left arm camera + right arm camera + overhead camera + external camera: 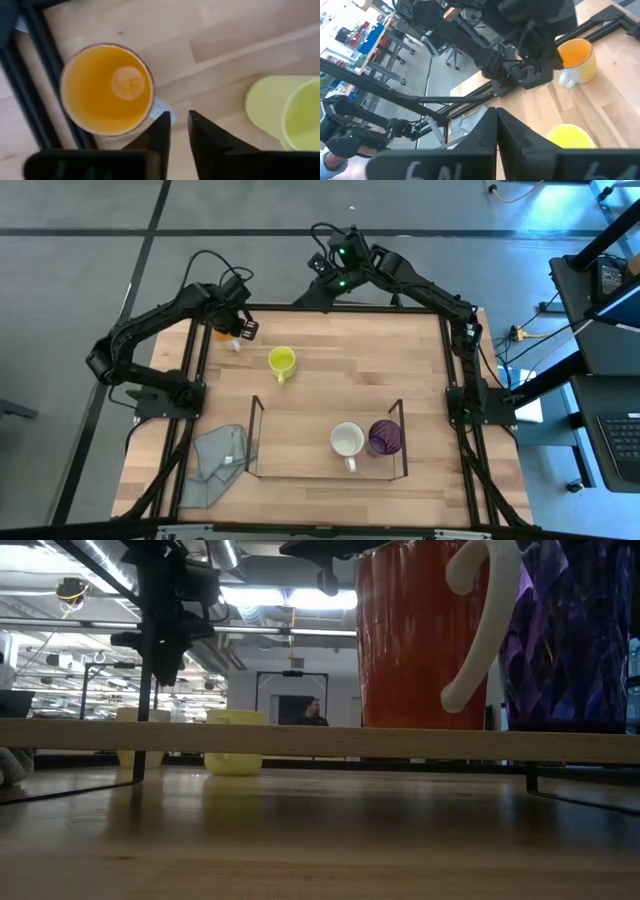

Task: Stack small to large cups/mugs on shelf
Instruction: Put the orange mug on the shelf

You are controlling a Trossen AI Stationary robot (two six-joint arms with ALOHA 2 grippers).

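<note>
An orange cup (pixel 106 90) with a white handle (pixel 161 107) stands on the table's far left (pixel 222 332). My left gripper (pixel 179 125) hovers over it, pointing down, open by a narrow gap, its fingertips just above the handle. The yellow mug (pixel 282 361) stands to the right of the cup, also seen in the left wrist view (pixel 287 112). On the wooden shelf (pixel 258 442) stand a mug with a white inside (pixel 347 440) and the purple tumbler (pixel 385 438). My right gripper (pixel 496 122) is shut and raised over the far edge.
A crumpled grey cloth (pixel 218 462) lies near the left front corner, beside the shelf. The shelf's left half has no cup in it. Bare wood lies between the yellow mug and the shelf. In the low view the shelf's two cups (pixel 420 630) fill the right.
</note>
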